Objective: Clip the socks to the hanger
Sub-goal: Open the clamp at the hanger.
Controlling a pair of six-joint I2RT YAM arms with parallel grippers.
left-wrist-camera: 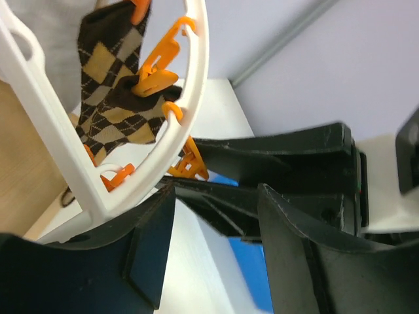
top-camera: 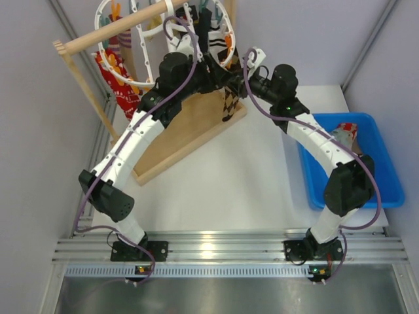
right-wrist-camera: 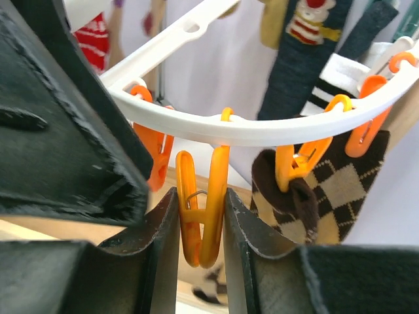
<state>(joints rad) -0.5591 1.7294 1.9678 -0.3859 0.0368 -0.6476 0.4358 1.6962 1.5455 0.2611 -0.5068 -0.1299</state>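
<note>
Right tool (right-wrist-camera: 201, 226) is clamped on an orange clip (right-wrist-camera: 200, 196), one finger pressed to each side. That clip hangs off the white rim of the hanger (right-wrist-camera: 262, 131), straight above the tool. Just right of the tool on its wrist cam, a neighbouring clip (right-wrist-camera: 294, 167) pinches the argyle sock (right-wrist-camera: 327, 196), which hangs below the rim. Past the rim I see a dark sock (right-wrist-camera: 288, 65), a striped sock (right-wrist-camera: 340, 75) and a red patterned sock (right-wrist-camera: 91, 39) hanging. Left tool (left-wrist-camera: 216, 190) has its jaws wide apart and is gripping nothing. The hanger rim and a spoke sit at its left fingertip; can't tell if they touch. On the top cam both tools sit close together at the ring, over the wooden rack base (top-camera: 190, 134) on the bench (top-camera: 249, 176). One more sock (top-camera: 345, 135) lies in the blue bin (top-camera: 376, 154), well to the right of the right tool.
</note>
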